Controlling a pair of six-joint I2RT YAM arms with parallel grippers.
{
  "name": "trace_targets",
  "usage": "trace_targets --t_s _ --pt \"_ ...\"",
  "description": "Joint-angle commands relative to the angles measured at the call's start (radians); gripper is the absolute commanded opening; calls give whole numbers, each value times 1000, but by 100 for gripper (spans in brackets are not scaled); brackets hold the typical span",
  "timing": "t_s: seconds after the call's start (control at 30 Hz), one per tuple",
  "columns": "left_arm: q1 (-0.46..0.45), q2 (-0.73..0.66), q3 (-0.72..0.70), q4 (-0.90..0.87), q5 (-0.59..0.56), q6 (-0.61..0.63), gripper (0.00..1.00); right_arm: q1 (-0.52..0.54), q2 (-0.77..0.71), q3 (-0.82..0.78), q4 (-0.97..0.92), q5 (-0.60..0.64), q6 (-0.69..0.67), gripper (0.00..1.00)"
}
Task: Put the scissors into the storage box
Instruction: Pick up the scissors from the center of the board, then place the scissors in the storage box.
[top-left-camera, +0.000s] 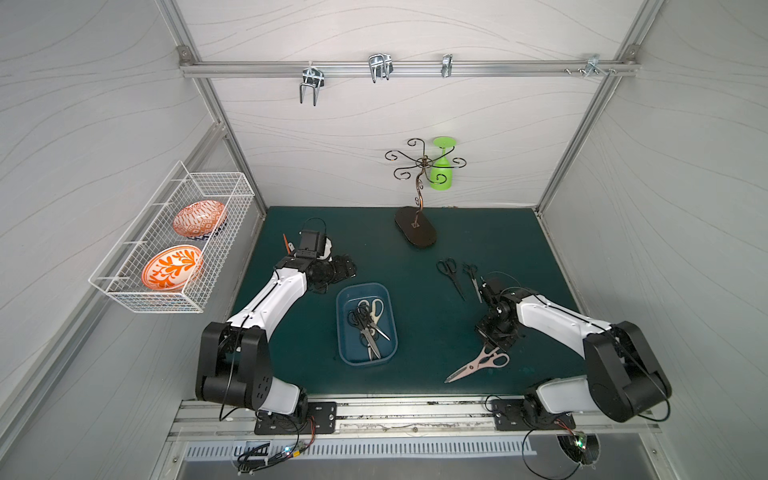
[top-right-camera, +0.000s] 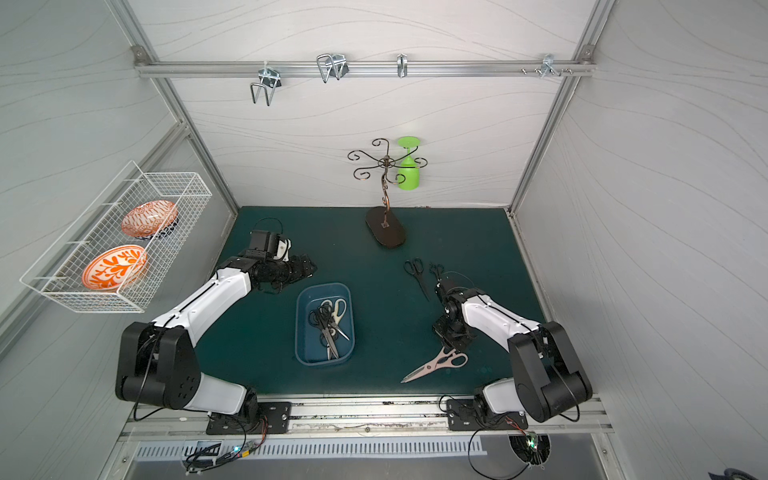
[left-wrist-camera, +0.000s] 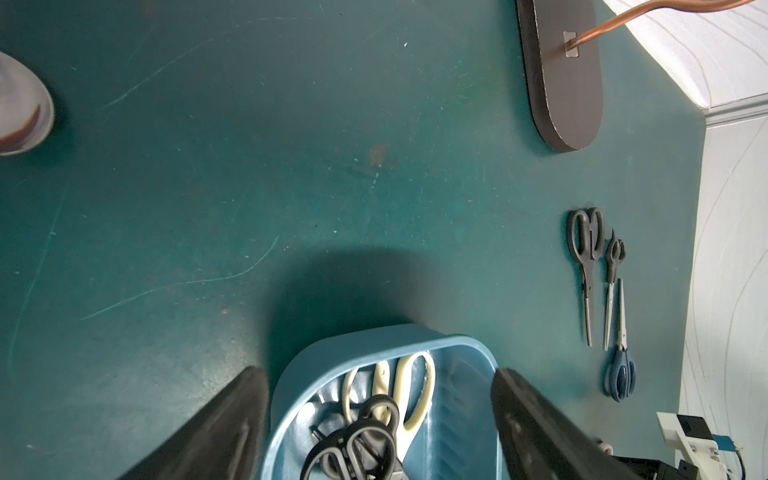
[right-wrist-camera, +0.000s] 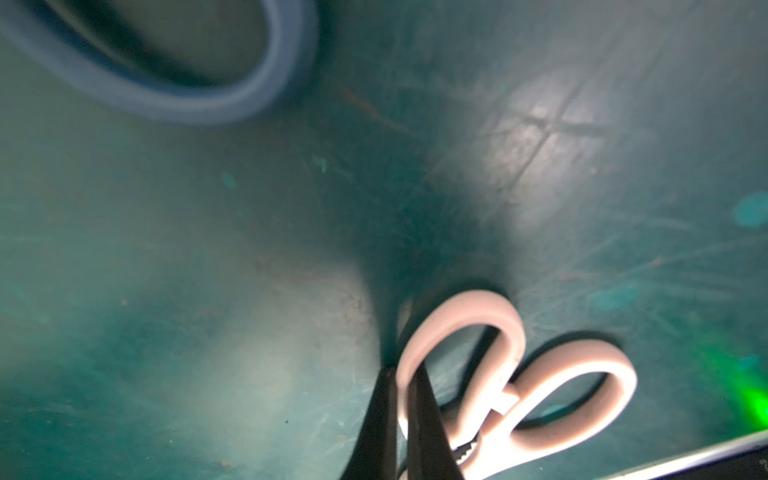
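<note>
On the counter (top-left-camera: 415, 332), front right: pink shears (top-left-camera: 478, 365), well apart from the box (top-left-camera: 351, 347).
Right hand (right-wrist-camera: 401, 374): clamped on one pink handle loop, at the handle end.
Axis: diagonal; blades point front-left, away from that hand, handles toward it.
Left hand (left-wrist-camera: 376, 372): fingers spread wide, holding nothing, just beside the box's far end.
Box: cream shears (top-left-camera: 376, 309) under tangled black pairs (top-left-camera: 359, 320); count unclear.
Hidden: blue pair (left-wrist-camera: 621, 365) shows only in the wrist views; the right arm (top-left-camera: 552, 316) covers it from above. Pink blades are cut off in the right wrist view.
</note>
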Motion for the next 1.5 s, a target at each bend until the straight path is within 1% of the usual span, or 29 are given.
trace_targets --t_s 0.0,0.17,0.27,0.47,0.57,0.67,0.8,0.93,1.03,1.1,1.23,1.37,1.47 --pt "3 -5 28 -17 -17 18 89 9 43 -55 180 -3 30 0" --pt "3 -2 30 -20 -24 20 89 12 34 -11 186 -39 53 0" --pt "7 -7 31 -23 -30 22 89 15 31 51 137 -47 35 0" --pt "22 -7 33 -19 -10 11 89 49 -6 199 46 -17 -55 0" --pt "57 -7 26 -6 19 -9 89 88 -6 312 -4 34 -131 0" --pt "112 -4 17 12 61 -36 89 141 26 432 -27 82 -213 0" --pt "184 -12 19 12 61 -40 89 213 135 630 -48 44 -329 0" --pt "249 -19 12 20 59 -49 89 327 271 862 -77 3 -427 0" --pt "277 -14 12 23 64 -56 89 413 372 994 -77 -26 -474 0" --pt "290 -11 12 25 68 -60 89 460 429 1056 -67 -36 -491 0" --pt "297 -10 13 26 66 -60 89 530 520 1129 5 -89 -491 0" --pt "306 -8 12 26 67 -66 89 587 602 1205 0 -64 -527 0" --pt "307 -8 11 30 70 -69 89 608 627 1188 33 -42 -531 0"
